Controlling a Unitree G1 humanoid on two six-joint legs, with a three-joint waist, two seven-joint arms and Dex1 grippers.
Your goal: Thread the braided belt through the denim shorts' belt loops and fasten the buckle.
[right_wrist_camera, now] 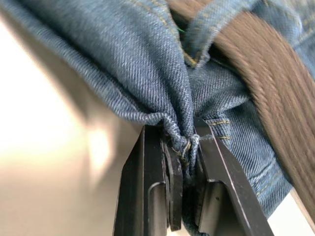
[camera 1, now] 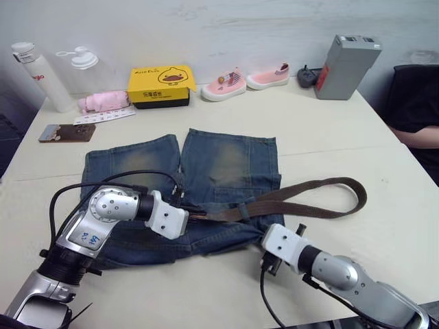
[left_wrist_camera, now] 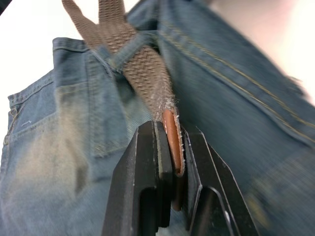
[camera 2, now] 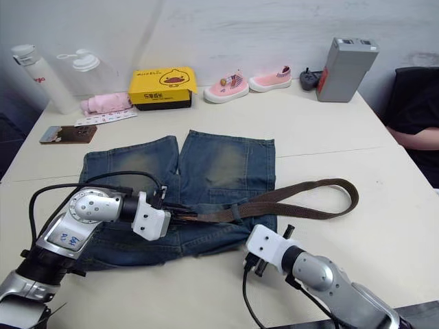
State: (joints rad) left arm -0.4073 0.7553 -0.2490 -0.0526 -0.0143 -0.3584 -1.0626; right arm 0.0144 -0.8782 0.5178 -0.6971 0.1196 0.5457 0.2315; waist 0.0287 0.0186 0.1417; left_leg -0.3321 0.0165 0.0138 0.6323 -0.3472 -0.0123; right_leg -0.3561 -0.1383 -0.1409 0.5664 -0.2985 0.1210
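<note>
Left wrist view: the braided belt (left_wrist_camera: 147,78) tip is pinched by the closed left gripper (left_wrist_camera: 171,147), while in the right wrist view the denim shorts (right_wrist_camera: 147,64) edge is clamped by the right gripper (right_wrist_camera: 183,147).

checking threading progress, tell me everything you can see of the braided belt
The braided belt is a long, narrow, dark brown woven strap with a tan leather tip. It lies across the waistband of the denim shorts, passing under a belt loop. The left pincer is shut on the tip. To the robot's right, the belt curves in a loop on the table. Its buckle cannot be made out.
</note>
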